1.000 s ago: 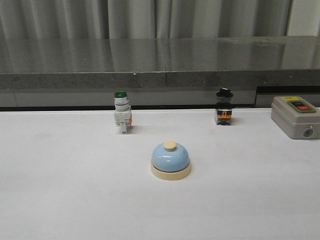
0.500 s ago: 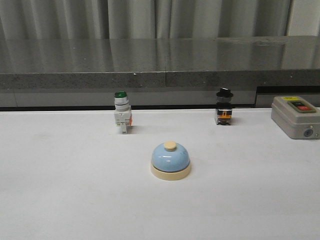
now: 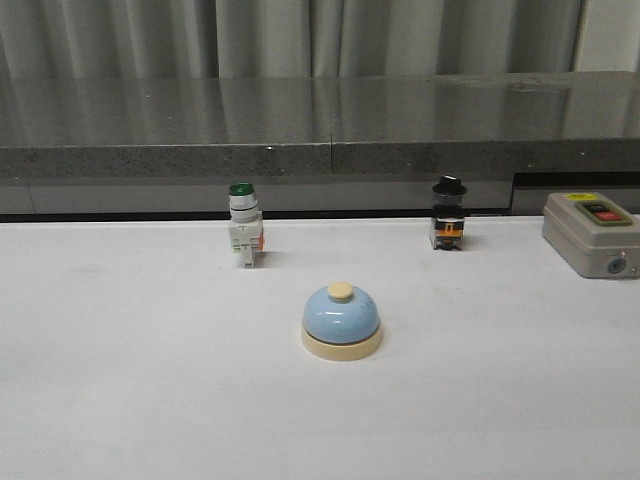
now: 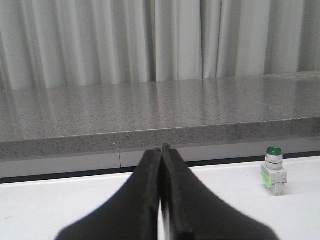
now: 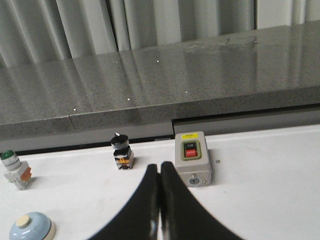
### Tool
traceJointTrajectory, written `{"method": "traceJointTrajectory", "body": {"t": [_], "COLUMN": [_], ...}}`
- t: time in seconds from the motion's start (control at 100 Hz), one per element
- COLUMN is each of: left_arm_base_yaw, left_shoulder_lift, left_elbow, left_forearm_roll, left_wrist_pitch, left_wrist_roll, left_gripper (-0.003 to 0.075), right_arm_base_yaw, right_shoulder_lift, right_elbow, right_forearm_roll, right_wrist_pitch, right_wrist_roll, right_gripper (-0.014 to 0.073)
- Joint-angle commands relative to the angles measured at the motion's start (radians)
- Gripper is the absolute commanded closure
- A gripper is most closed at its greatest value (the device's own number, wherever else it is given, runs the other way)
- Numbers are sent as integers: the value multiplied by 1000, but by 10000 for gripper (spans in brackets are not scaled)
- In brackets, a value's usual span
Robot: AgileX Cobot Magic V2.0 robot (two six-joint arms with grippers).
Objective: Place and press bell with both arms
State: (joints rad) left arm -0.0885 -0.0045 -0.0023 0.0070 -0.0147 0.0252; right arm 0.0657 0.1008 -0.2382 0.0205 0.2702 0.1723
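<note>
The light-blue bell with a cream base and cream button stands upright on the white table, near the middle in the front view. It also shows at the edge of the right wrist view. Neither arm shows in the front view. My left gripper is shut and empty, and the bell is out of its view. My right gripper is shut and empty, with the bell well off to one side of it.
A green-capped white switch and a black-capped switch stand at the table's back. A grey on/off box sits at the back right. A dark stone ledge runs behind the table.
</note>
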Motion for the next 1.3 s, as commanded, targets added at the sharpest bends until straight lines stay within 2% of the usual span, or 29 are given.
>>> {"method": "traceJointTrajectory", "body": {"t": [0.0, 0.19, 0.41, 0.79, 1.0, 1.29], "left_arm_base_yaw": [0, 0, 0, 0, 0, 0], "left_shoulder_lift": [-33, -33, -33, -33, -33, -33], "left_elbow": [54, 54, 54, 54, 54, 54], "left_forearm_roll": [-7, -7, -7, -7, -7, -7], "left_wrist_pitch": [-86, -86, -86, -86, -86, -86], "left_wrist_roll": [-10, -10, -10, -10, -10, -10], "left_gripper": [741, 741, 741, 741, 741, 741], "right_arm_base_yaw": [-8, -8, -8, 16, 139, 300], "right_shoulder_lift": [100, 307, 517, 730, 880, 1159], "right_elbow": [-130, -339, -474, -484, -507, -643], "right_forearm_roll": [0, 0, 0, 20, 29, 31], "right_wrist_pitch": [54, 294, 439, 390, 287, 173], "right_wrist_roll": [-8, -8, -8, -8, -8, -8], "right_gripper": [658, 658, 658, 658, 658, 658]}}
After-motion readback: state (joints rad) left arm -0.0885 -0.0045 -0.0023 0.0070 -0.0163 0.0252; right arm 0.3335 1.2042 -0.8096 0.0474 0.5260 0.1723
